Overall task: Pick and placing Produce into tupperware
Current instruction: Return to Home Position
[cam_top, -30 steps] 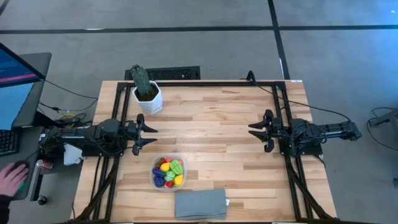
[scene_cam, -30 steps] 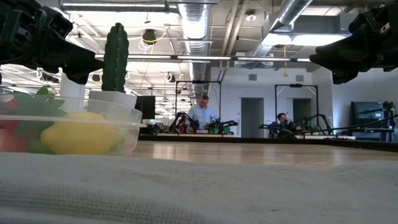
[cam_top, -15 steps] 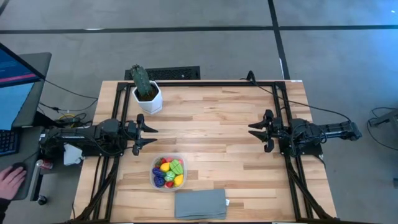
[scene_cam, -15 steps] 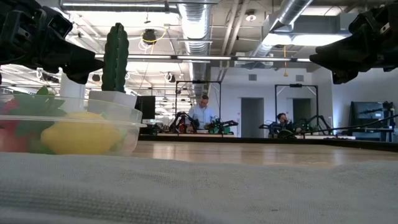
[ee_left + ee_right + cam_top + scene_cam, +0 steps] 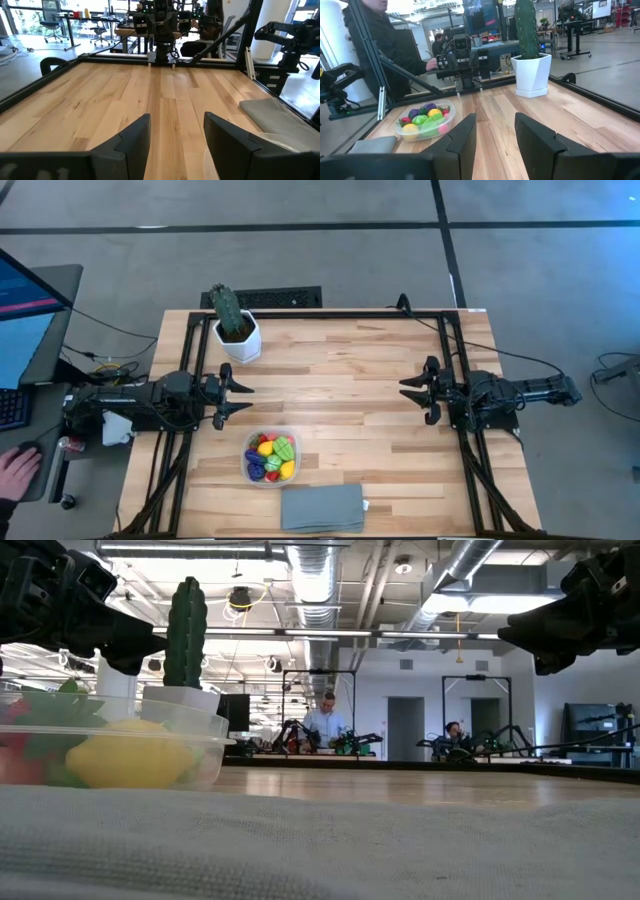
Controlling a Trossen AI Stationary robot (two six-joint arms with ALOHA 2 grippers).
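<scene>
**Both arms parked, all visible produce in the container**

Over the last second nothing on the table has moved. Both arms hold the same drawn-back pose, and only a person's hand (image 5: 15, 472), off the table's left edge, has shifted slightly. No loose pieces show on the wood, so the sorting looks finished and the arms appear to be at their rest position.

At the near edge of the wooden table (image 5: 340, 370) lies a flat grey folded cloth (image 5: 322, 507). Just beyond it sits the clear tupperware (image 5: 271, 433), holding the produce (image 5: 271, 458), a heap of yellow, green, purple and red pieces.

Farther back, the left gripper (image 5: 240, 399) hovers at the table's left side. Its fingers are spread apart and hold nothing. The right gripper (image 5: 408, 390) faces it from the right side, well apart, and its fingers are also spread and empty.

In the far left corner stands a green cactus (image 5: 227, 308) in a white pot (image 5: 240, 343).

Beyond the table is a large workshop with ceiling ducts, more benches and arms, and seated people (image 5: 325, 720) in the distance.
</scene>
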